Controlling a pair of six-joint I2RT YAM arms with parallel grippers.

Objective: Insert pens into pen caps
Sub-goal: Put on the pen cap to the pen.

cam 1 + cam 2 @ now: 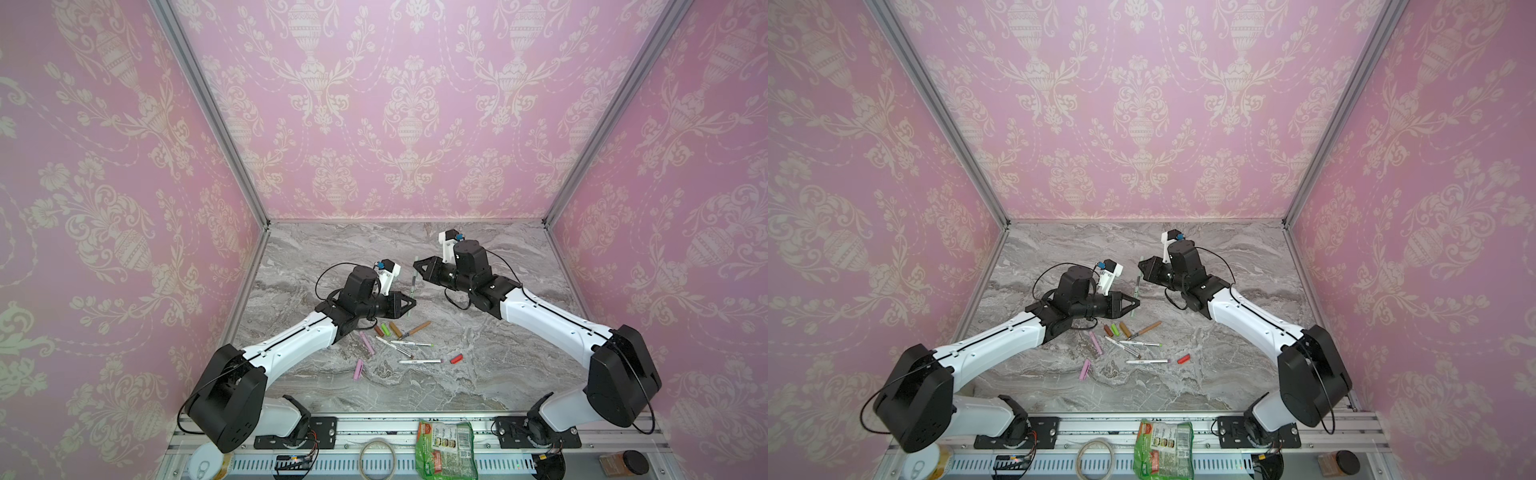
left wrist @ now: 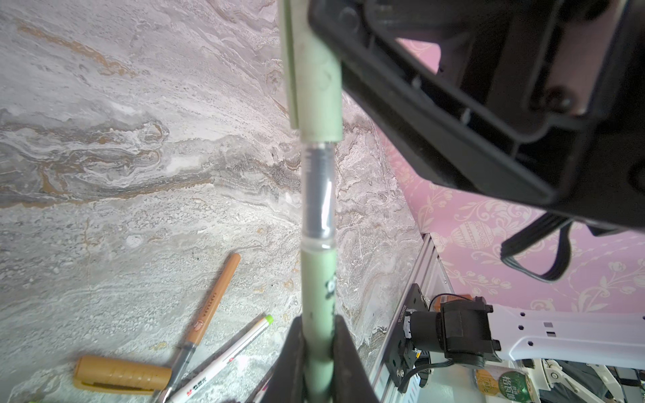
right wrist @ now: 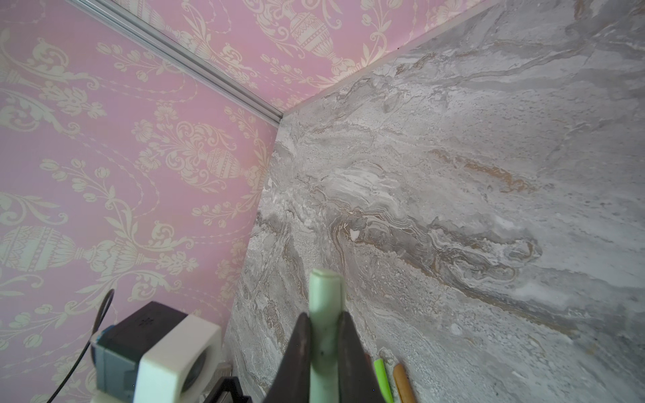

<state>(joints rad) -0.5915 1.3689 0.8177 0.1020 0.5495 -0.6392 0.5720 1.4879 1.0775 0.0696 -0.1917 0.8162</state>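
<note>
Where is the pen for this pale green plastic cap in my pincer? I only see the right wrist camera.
Observer: The left pincer holds the pale green plastic stick pen, its tip inside your pale green plastic cap.
Operator: Is it pushed all the way?
Observer: Probably not; a clear grey grip section shows between cap and barrel.
Operator: Any caps left?
Observer: A short red plastic cap lies loose on the grey marble table.
</note>
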